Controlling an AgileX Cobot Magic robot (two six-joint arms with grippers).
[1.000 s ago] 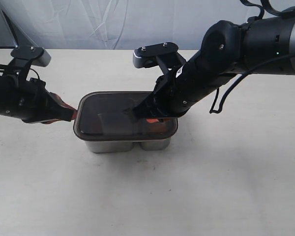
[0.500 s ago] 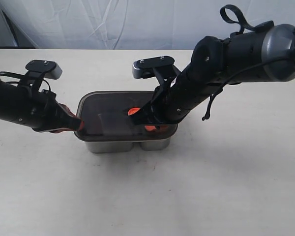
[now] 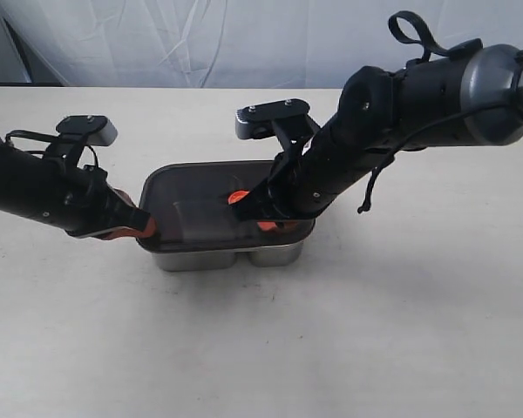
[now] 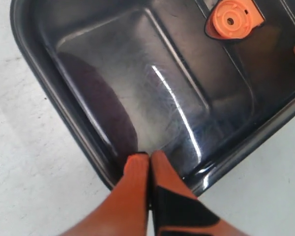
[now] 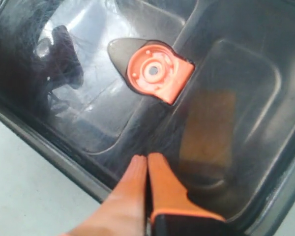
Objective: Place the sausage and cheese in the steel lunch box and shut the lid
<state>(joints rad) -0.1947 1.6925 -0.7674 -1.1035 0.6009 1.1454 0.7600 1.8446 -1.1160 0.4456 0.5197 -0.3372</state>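
Observation:
The steel lunch box (image 3: 211,256) stands mid-table with the dark translucent lid (image 3: 192,213) lying on top of it. The lid's orange tab (image 3: 237,197) (image 4: 232,18) (image 5: 156,72) shows at its centre. My left gripper (image 3: 146,228) (image 4: 148,156) is shut, its orange tips resting on the lid's left end just inside the rim. My right gripper (image 3: 263,225) (image 5: 146,157) is shut too, tips down on the lid near the front rim, right of the tab. A dim brown-orange shape (image 5: 209,128) shows through the lid; I cannot tell whether it is the cheese or the sausage.
The box sits on a pale tabletop (image 3: 375,331). A white crumpled backdrop (image 3: 244,43) runs along the far edge. Both black arms lean in over the box from either side.
My left gripper has slid right, from beside the box onto the lid's left end. The right arm shifted early on, uncovering the orange tab, then held still.

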